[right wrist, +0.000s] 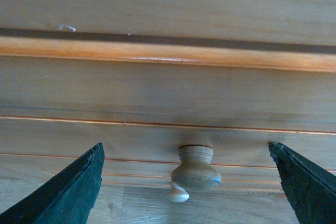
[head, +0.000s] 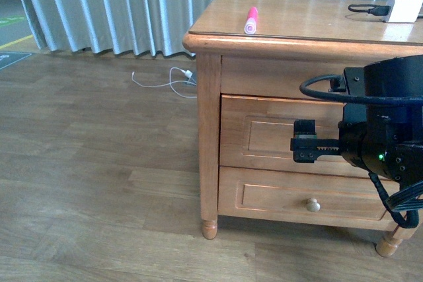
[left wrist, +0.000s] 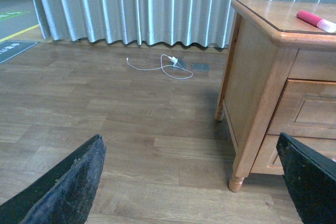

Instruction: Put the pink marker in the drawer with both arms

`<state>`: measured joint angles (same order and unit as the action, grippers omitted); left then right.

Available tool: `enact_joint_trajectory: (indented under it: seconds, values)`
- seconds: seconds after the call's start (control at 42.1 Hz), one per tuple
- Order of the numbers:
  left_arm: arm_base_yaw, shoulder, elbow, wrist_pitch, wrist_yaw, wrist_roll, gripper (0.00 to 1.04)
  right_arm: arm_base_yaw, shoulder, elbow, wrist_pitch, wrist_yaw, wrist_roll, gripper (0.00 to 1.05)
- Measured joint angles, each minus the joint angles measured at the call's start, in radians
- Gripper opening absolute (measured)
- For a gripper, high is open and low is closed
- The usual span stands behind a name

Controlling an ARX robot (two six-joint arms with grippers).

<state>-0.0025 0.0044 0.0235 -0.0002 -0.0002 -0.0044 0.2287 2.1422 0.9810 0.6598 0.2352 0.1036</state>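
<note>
The right gripper [head: 303,141], jaws spread wide, is set before the knob [right wrist: 195,169] of the drawer [head: 264,133], low in the wrist frame, so that it can be clasped.

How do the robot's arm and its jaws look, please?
The right arm is bulky and black, with a round wrist housing, a black cable looping over it, and a small green light. A toothed rail carries its jaws. In both wrist views the jaws are dark, wedge-shaped, with rough scuffed surfaces.
</note>
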Motion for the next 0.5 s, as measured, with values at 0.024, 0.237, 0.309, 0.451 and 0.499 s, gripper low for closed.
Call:
enact_joint_trajectory:
  seconds: [0.024,0.237,0.309,0.451,0.499]
  values:
    - [0.0,0.0,0.0,0.0,0.0,0.0,0.99,0.0,0.004,0.003,0.0,0.003,0.002,0.96]
    - [0.0,0.0,0.0,0.0,0.0,0.0,0.99,-0.007,0.039,0.013,0.007,0.015,0.002,0.96]
    - [0.0,0.0,0.0,0.0,0.0,0.0,0.99,-0.01,0.04,0.013,0.019,0.026,0.005,0.96]
    - [0.0,0.0,0.0,0.0,0.0,0.0,0.99,-0.01,0.043,0.013,0.023,0.035,-0.002,0.96]
    - [0.0,0.0,0.0,0.0,0.0,0.0,0.99,-0.011,0.044,0.013,0.023,0.036,-0.005,0.92]
